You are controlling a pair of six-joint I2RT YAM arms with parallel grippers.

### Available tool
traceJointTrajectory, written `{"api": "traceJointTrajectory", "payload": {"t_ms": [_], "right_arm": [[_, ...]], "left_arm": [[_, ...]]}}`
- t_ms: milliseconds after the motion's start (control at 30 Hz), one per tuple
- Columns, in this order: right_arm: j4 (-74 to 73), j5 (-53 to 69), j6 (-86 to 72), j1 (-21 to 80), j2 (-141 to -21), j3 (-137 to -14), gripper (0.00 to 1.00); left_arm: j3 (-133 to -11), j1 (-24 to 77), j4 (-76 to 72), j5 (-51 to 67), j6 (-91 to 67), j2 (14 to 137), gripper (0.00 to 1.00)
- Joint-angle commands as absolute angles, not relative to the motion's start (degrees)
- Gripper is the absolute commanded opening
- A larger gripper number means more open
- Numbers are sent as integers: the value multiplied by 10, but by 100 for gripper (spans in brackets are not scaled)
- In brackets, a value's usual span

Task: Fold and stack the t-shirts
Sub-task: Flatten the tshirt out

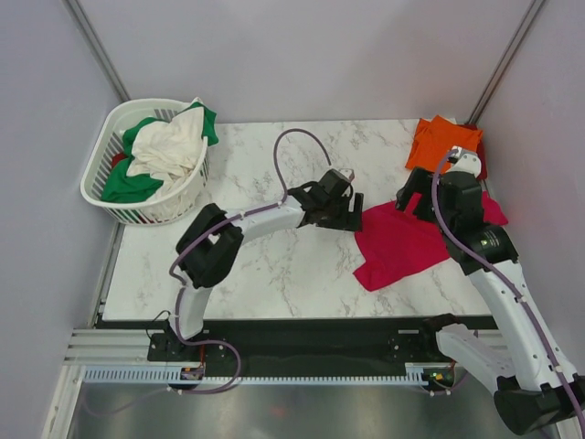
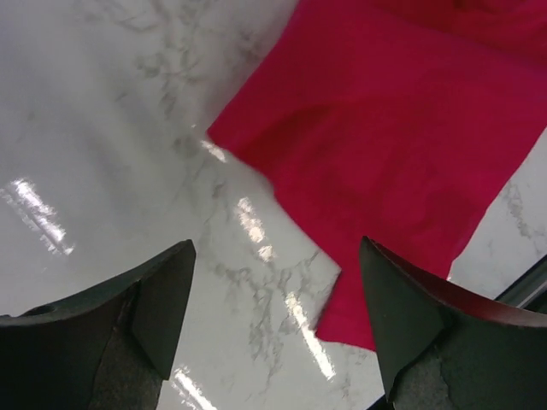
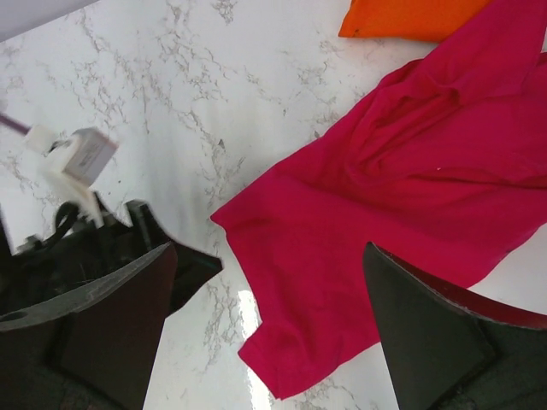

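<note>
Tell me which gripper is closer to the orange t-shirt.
Right. The right gripper hovers open over the crimson-pink t-shirt, close to the orange t-shirt. The left gripper is farther off, open at the crimson-pink shirt's opposite edge.

Counter (image 1: 265,265): white marble-look top with grey veins, glossy, filling the middle of the top view.
Back wall (image 1: 302,55): plain pale grey panel across the top of the frame, meeting the counter's far edge.
Side walls: the same pale grey, one down the left of the frame (image 1: 37,137), one down the right (image 1: 548,165).
Corner posts: thin metal strips running diagonally at upper left (image 1: 96,46) and upper right (image 1: 512,50), where the panels join.
Near edge: black strip (image 1: 311,334) along the counter's near side, a white slotted rail (image 1: 274,373) below it, then a dull grey metal sheet (image 1: 302,412) across the bottom.
Light: soft and even; bright streaks (image 2: 34,213) glint on the counter in the left wrist view.
</note>
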State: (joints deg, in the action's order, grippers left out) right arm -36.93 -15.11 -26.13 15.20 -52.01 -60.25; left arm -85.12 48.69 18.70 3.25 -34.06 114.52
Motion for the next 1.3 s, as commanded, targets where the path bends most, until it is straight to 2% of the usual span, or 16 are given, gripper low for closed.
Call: {"api": "traceJointTrajectory", "payload": {"t_ms": [0, 267, 367, 433, 467, 500, 567, 600, 767, 933, 1067, 1167, 1233, 1267], "right_arm": [[-393, -125, -267, 150, -498, -601, 98], [-421, -118, -248, 151, -480, -634, 98], [-425, -120, -243, 151, -479, -637, 98], [-426, -120, -237, 150, -478, -635, 98], [-426, -120, -236, 151, -478, -632, 98], [-425, -120, -235, 150, -476, -630, 98], [-426, -123, -234, 150, -475, -625, 98], [-425, -124, -234, 151, -474, -623, 98], [-429, -138, -229, 151, -474, -634, 98], [-429, -171, -228, 150, -470, -667, 98], [-421, -176, -233, 151, -494, -684, 98], [-411, -159, -237, 151, -503, -674, 98], [-410, -143, -242, 150, -504, -654, 98], [-408, -140, -243, 151, -504, -647, 98]], "left_arm": [[-950, 503, 152, 70, -347, 1202, 85], [-1016, 504, 154, 70, -357, 1306, 85], [-1036, 508, 164, 63, -360, 1327, 83], [-1048, 512, 177, 57, -356, 1338, 78], [-1059, 514, 181, 55, -356, 1348, 73], [-1066, 515, 183, 56, -355, 1355, 53], [-1090, 516, 192, 65, -352, 1366, 22], [-1097, 516, 196, 67, -352, 1368, 3], [-1099, 515, 240, 27, -327, 1270, 2], [-1145, 498, 300, -76, -283, 1075, 2], [-1215, 416, 359, -89, -271, 1051, 2], [-1188, 349, 374, -90, -269, 1062, 3], [-1166, 308, 376, -61, -267, 1088, 24], [-1158, 266, 384, -46, -267, 1139, 60]]}}
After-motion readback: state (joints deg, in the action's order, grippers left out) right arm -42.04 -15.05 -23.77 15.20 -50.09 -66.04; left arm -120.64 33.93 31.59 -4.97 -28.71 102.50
